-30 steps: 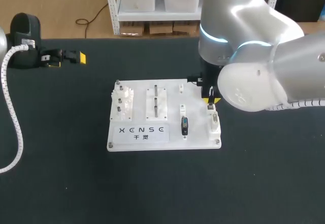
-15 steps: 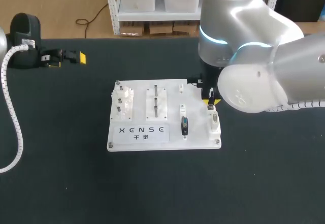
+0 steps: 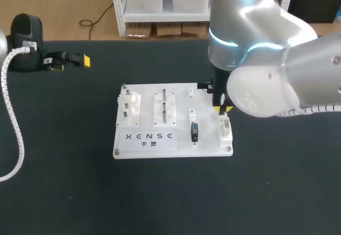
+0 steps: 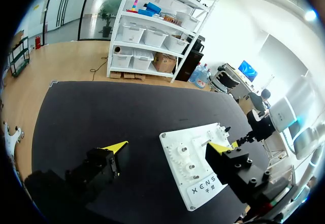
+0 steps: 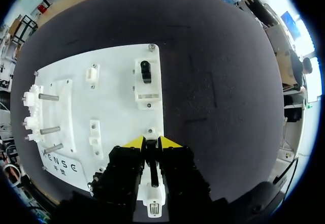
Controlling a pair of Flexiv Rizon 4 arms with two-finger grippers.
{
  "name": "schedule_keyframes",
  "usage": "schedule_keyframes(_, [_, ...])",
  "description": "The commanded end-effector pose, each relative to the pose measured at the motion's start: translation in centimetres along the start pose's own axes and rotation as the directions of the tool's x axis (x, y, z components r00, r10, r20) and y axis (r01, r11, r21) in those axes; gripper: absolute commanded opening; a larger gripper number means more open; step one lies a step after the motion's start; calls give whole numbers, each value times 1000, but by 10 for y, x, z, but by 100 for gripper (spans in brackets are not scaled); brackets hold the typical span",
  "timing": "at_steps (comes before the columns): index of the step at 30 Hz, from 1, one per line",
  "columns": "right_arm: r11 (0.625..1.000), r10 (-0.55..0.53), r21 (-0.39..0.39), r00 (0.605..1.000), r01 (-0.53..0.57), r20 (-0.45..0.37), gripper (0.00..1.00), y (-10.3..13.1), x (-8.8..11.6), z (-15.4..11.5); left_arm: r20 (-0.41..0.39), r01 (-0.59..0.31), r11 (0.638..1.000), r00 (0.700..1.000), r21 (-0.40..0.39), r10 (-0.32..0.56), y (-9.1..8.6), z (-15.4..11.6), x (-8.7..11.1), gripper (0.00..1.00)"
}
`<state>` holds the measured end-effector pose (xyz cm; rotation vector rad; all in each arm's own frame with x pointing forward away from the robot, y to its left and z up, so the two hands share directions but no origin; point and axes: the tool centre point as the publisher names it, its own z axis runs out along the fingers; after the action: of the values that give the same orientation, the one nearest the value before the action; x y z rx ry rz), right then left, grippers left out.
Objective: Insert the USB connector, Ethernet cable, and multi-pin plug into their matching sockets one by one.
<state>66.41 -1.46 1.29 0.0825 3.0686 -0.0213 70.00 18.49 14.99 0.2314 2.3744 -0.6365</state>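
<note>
A white board lies mid-table with socket blocks along its right side. My right gripper hangs over that right column, shut on a slim dark plug. Just under and ahead of the plug sits a white socket block, which appears in the head view as the white socket block below my right gripper. A black connector stands in the neighbouring holder. Another black plug sits in a block near the board's far corner. My left gripper is open and empty, far off at the back left.
White gears and metal pegs occupy the board's left and middle. The dark mat surrounds the board. My left arm's ribbed cable curves down the left edge.
My right gripper has edged slightly down toward the socket block, still holding the plug. The left arm has not moved.
</note>
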Motion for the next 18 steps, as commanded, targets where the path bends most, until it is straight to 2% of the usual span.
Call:
schedule_keyframes(1, [1000, 4, 4, 1000, -4, -10, 0, -5, -1, 6, 0, 0, 1000, 1000, 0, 0, 0, 0, 0, 100])
schedule_keyframes(7, [1000, 17, 6, 998, -16, -59, 0, -6, -3, 13, 0, 0, 1000, 1000, 0, 0, 0, 0, 0, 100])
schedule_keyframes(18, [1000, 14, 10, 998, -13, -66, 0, -6, -4, 14, 0, 0, 1000, 1000, 0, 0, 0, 0, 0, 100])
